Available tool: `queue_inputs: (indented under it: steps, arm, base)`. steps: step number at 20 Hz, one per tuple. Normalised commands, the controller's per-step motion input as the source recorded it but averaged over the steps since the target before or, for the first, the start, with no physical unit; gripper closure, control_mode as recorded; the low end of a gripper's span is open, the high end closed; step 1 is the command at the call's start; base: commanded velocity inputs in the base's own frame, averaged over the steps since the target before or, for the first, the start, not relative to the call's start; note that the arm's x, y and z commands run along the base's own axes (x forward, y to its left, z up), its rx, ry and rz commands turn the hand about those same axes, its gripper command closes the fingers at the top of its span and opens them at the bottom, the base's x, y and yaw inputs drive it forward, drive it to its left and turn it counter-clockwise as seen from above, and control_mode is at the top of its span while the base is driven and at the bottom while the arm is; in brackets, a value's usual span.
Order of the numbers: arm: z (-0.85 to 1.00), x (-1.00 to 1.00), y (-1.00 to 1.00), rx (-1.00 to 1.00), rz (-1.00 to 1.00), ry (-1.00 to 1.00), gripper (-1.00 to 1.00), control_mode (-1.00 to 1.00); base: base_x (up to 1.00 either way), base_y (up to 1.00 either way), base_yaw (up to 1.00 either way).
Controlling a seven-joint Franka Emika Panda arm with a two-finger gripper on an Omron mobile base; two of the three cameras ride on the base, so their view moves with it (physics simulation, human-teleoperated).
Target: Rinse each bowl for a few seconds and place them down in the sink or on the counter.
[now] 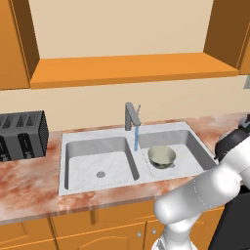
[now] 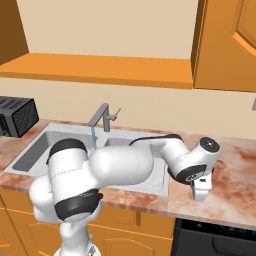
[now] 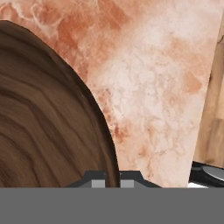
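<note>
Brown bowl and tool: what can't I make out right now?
- Brown bowl, hand view: cut off by the left and bottom edges; whether it rests on the counter is unclear.
- Tool, hand view: shut on the bowl's rim.
- Right basin, right base view: hidden by the arm.

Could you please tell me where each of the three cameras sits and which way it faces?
Left base view: behind the arm, to its left, facing forward and down at the sink with the pale bowl; white arm links rise at lower right.
Right base view: behind the arm, to its right, facing the counter; the arm reaches across to the gripper.
Hand view: on the hand, looking along the shut fingertips at the brown bowl they pinch by its rim.
Both base views share the faucet and running water.
</note>
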Motion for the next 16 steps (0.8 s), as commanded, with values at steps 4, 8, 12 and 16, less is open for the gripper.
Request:
queue_inputs:
  steps: [4, 8, 12, 16]
  arm:
    - [-0.26, 0.0, -0.01, 0.0, 0.0, 0.04, 1.0, -1.0]
    - [-0.34, 0.0, -0.02, 0.0, 0.0, 0.02, 1.0, -1.0]
    - [-0.32, 0.0, -0.06, 0.0, 0.0, 0.02, 1.0, -1.0]
    - [-0.26, 0.0, -0.11, 0.0, 0.0, 0.01, 1.0, -1.0]
  base:
    - [0.0, 0.0, 0.0]
    - [0.0, 0.0, 0.0]
    - [0.0, 0.0, 0.0]
    - [0.0, 0.0, 0.0]
